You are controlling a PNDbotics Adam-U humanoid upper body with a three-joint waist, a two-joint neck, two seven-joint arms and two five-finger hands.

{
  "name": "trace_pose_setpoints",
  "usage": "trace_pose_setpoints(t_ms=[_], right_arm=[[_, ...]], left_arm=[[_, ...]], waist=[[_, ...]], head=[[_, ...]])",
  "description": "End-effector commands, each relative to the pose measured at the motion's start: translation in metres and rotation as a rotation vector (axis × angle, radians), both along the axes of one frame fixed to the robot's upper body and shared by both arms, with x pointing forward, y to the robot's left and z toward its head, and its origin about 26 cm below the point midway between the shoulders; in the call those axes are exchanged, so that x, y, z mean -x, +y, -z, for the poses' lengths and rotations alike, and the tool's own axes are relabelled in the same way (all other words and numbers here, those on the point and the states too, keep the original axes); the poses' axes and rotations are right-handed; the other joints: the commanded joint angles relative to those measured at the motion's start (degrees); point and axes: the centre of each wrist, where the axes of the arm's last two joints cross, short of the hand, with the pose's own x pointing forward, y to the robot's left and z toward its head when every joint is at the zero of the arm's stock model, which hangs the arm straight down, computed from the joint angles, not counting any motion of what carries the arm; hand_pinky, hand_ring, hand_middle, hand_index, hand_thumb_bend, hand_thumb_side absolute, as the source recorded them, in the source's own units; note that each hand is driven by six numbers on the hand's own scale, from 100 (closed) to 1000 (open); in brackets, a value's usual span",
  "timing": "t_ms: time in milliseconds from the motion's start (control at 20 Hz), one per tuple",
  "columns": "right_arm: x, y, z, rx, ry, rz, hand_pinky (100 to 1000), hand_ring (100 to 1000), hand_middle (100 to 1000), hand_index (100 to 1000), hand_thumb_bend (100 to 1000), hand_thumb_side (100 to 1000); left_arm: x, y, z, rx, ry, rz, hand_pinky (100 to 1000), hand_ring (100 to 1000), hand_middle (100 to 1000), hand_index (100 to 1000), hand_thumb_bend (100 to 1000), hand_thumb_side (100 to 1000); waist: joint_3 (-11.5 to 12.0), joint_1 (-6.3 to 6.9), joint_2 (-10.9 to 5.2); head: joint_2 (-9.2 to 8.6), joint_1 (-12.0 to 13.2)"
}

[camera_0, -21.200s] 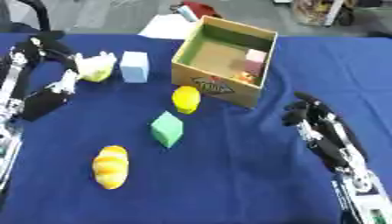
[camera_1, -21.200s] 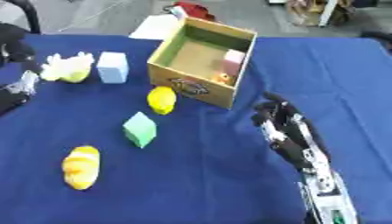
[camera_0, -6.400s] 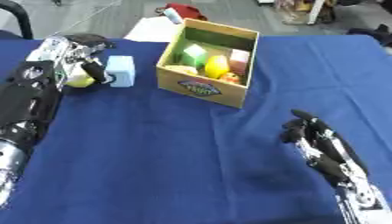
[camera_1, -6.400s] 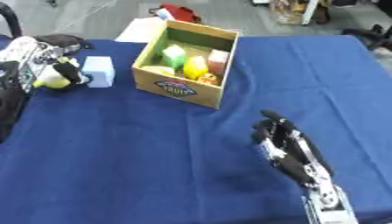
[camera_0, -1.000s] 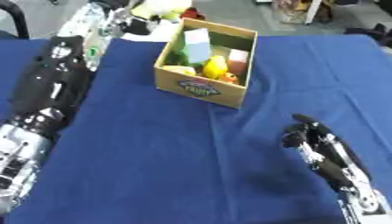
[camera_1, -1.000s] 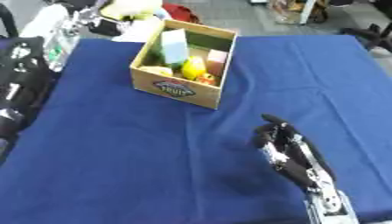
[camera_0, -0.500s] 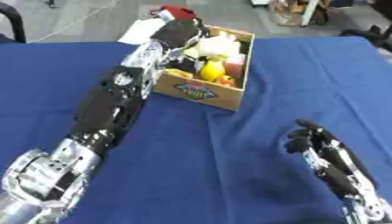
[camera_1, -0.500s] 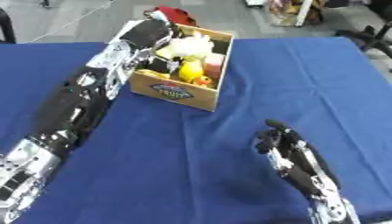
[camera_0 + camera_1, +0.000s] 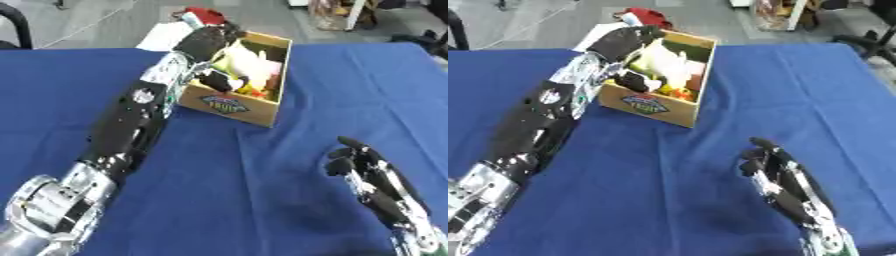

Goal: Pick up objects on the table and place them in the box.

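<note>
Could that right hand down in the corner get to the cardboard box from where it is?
Probably yes. The right hand hovers open over bare blue cloth, with nothing between it and the box. But the left hand is already over the box, letting go of a pale yellow toy, so they might crowd each other.

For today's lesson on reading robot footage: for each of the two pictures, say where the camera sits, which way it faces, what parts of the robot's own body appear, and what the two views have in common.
Left eye view: sits in the robot's head, looks down at the blue table; the left arm reaches to the box, left hand over it.
Right eye view: beside it in the head, same downward look; the right hand hovers open, low right.
Shared: both show the box, a pale yellow object at the left hand, and both arms.
</note>
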Motion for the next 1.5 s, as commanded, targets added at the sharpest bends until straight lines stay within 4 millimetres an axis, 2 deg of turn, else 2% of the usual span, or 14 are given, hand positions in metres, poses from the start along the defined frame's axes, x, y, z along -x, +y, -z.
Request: trace_pose_setpoints(t_ms=[50,100,150,250,400,550,700,900,1050,1150,1250,1300,1400,1500], right_arm=[[-0.002,-0.002,-0.007,-0.004,-0.027,0.002,641,639,656,894,100,419],[-0.002,-0.002,-0.007,-0.003,-0.026,0.005,641,639,656,894,100,418],[-0.002,-0.003,-0.007,-0.003,-0.027,0.008,642,639,656,894,100,417],[-0.002,-0.006,-0.008,-0.001,-0.028,0.016,642,639,656,894,100,416],[-0.003,-0.009,-0.009,0.0,-0.034,0.03,642,639,655,894,100,417],[-0.004,-0.011,-0.011,0.0,-0.039,0.039,642,639,656,894,100,415],[-0.004,-0.013,-0.013,-0.002,-0.045,0.049,641,639,656,893,100,417],[-0.005,-0.014,-0.016,-0.007,-0.054,0.058,641,639,656,893,100,417],[-0.005,-0.015,-0.016,-0.009,-0.056,0.064,641,639,656,893,100,415],[-0.005,-0.015,-0.016,-0.008,-0.055,0.068,641,639,655,893,100,413],[-0.006,-0.014,-0.018,-0.01,-0.059,0.07,641,639,656,893,100,410],[-0.006,-0.014,-0.018,-0.012,-0.062,0.072,641,639,656,893,100,410],[-0.006,-0.015,-0.019,-0.017,-0.064,0.078,641,639,656,893,100,412],[-0.006,-0.015,-0.018,-0.017,-0.062,0.081,640,639,656,893,100,411]], left_arm=[[0.004,0.009,-0.035,0.056,-0.132,0.006,863,903,937,1000,350,706],[0.005,0.011,-0.041,0.087,-0.159,0.012,830,855,880,968,250,608],[0.008,0.015,-0.052,0.143,-0.208,0.027,805,811,827,931,136,445],[0.019,0.029,-0.075,0.275,-0.294,0.073,778,772,786,902,100,359],[0.047,0.059,-0.104,0.458,-0.365,0.156,760,736,749,876,100,344],[0.082,0.093,-0.109,0.614,-0.373,0.204,741,701,716,849,100,447],[0.115,0.122,-0.091,0.781,-0.328,0.215,721,673,688,832,100,544],[0.153,0.139,-0.049,0.985,-0.252,0.2,702,646,663,819,100,617],[0.172,0.143,-0.013,1.111,-0.194,0.158,686,622,639,805,100,669],[0.181,0.143,0.017,1.198,-0.143,0.104,683,617,635,803,100,715],[0.193,0.141,0.048,1.303,-0.107,0.056,682,614,631,796,100,811],[0.199,0.139,0.062,1.359,-0.096,0.033,683,614,631,797,100,814],[0.207,0.135,0.082,1.445,-0.079,0.005,685,616,633,798,100,880],[0.211,0.132,0.095,1.493,-0.055,-0.016,685,615,632,796,100,896]], waist=[[0.2,-0.55,-0.71],[0.35,-0.52,-0.75],[0.66,-0.44,-0.83],[1.41,-0.22,-1.02],[3.01,0.21,-1.31],[4.58,0.39,-1.47],[6.13,0.56,-1.55],[7.64,0.47,-1.6],[8.27,0.31,-1.64],[8.52,0.17,-1.67],[8.87,-0.23,-1.51],[9.16,-0.4,-1.42],[9.66,-0.61,-1.29],[9.99,-0.74,-1.31]], head=[[-0.69,-0.31],[-0.67,-0.41],[-0.62,-0.65],[-0.47,-1.21],[-0.25,-2.06],[-0.25,-3.01],[-0.39,-3.58],[-0.44,-3.97],[-0.43,-3.55],[-0.38,-3.21],[-0.45,-3.1],[-0.41,-2.93],[-0.29,-2.52],[-0.1,-2.11]])
